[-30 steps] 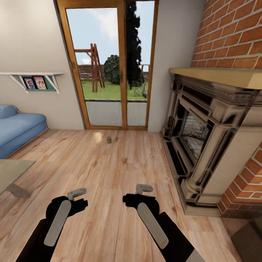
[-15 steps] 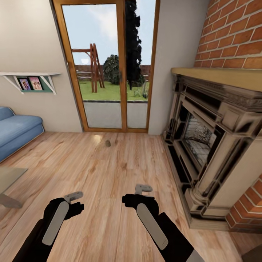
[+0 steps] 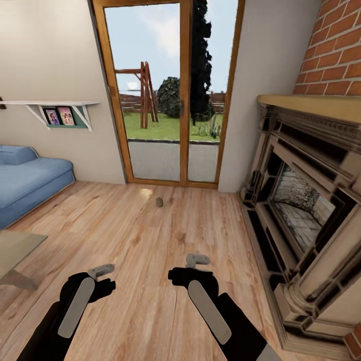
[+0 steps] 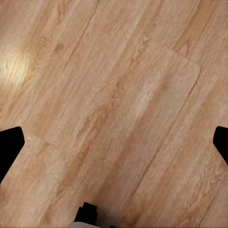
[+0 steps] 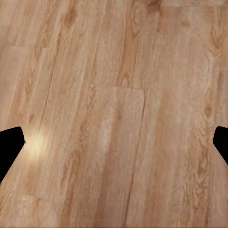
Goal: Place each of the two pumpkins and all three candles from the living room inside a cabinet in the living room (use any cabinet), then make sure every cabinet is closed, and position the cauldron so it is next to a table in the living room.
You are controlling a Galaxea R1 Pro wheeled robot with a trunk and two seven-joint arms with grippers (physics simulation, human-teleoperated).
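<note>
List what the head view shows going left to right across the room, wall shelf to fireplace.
Wall shelf with framed pictures → blue sofa below it → glass patio door with a small dark object on the floor before it → fireplace → brick wall.
</note>
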